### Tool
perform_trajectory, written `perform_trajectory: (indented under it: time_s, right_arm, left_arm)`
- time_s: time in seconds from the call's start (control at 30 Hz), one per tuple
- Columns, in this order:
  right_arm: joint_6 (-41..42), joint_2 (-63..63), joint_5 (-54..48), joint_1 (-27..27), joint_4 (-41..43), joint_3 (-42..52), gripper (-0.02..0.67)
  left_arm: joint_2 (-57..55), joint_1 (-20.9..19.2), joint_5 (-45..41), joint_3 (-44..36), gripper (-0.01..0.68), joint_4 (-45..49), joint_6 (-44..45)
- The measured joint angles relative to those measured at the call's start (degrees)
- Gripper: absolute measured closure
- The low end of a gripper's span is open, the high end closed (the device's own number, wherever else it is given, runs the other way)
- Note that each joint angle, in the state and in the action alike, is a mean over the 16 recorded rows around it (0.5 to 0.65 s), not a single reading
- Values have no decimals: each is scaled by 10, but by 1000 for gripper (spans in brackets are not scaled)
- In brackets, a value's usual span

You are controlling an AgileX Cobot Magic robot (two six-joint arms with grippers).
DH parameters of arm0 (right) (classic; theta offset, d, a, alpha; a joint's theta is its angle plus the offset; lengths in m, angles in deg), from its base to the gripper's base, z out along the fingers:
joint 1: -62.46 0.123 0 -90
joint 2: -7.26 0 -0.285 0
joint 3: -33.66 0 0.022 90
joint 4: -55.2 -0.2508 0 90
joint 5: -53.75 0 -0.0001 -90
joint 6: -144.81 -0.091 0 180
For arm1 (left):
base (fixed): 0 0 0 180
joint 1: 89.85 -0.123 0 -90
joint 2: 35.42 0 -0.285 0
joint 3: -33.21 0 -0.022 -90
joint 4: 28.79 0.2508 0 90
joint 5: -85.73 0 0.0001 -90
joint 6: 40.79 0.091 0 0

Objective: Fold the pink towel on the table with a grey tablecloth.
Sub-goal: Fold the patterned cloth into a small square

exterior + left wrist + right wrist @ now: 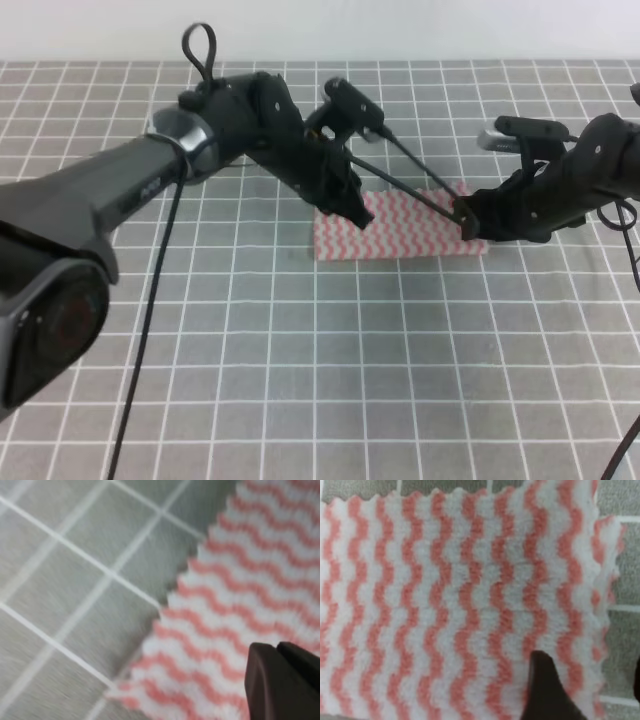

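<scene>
Towel (400,232) at frame centre looks thin, soft — we take its corners; left gripper (352,210) and right gripper (468,222) states we cannot tell.

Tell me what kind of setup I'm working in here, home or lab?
Most likely a lab test bench, not a home: a table covered in grey cloth with a white grid, two black robot arms over it, and only the pink towel laid out, with the left tool and right tool at it.
</scene>
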Motion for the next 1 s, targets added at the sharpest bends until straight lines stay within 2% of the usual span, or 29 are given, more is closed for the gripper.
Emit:
perform_trajectory:
  time_s: [0.5,1.0]
  right_arm:
    - [28,14,-8,8,-27,-3,316]
    - [28,24,-43,11,2,-39,331]
  left_arm:
    - [-19,-2,-22,0,673,25,-7]
    - [-18,-3,-33,0,673,29,-8]
